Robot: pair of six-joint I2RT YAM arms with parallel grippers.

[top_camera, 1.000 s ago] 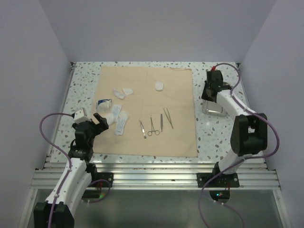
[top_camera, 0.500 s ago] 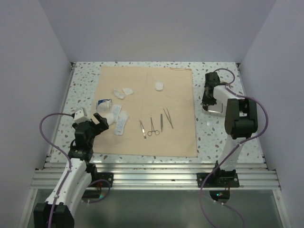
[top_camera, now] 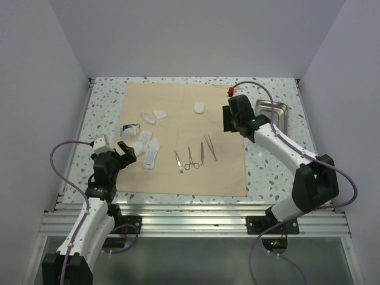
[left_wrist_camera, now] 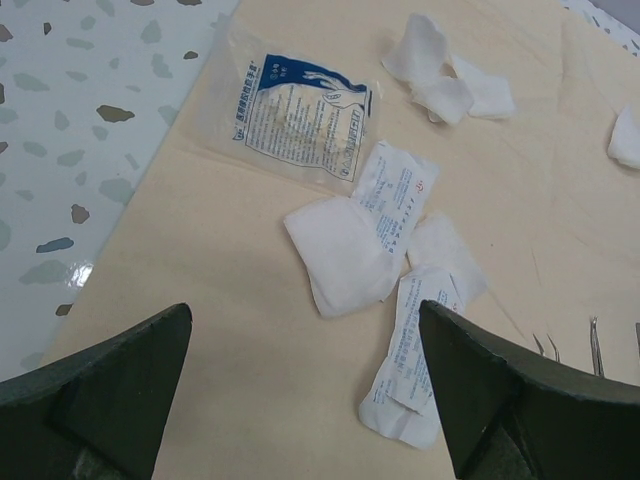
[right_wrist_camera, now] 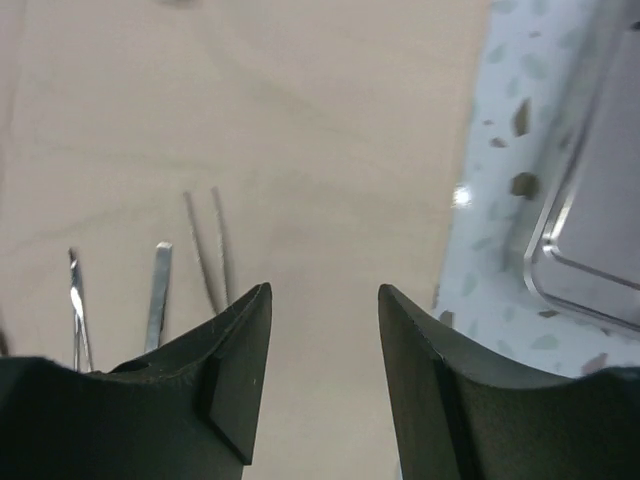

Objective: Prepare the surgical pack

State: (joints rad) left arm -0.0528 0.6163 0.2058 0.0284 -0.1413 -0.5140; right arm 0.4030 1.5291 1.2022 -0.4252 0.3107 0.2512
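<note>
Cloth sheet point(top_camera: 184, 139) | right hand point(top_camera: 228, 122) empty, half-spread, over its right edge | left hand point(top_camera: 124, 151) wide, empty

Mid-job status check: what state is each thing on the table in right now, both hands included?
Beige cloth: spread flat on the table.
Steel tray: upright on bare table, right of the cloth, looks empty.
Instruments: lying side by side on the cloth, none in the tray.
Gauze packets: scattered loose on the cloth's left half.
Left hand: open, empty, near the gauze packets.
Right hand: open, empty, over the cloth's right edge.
</note>
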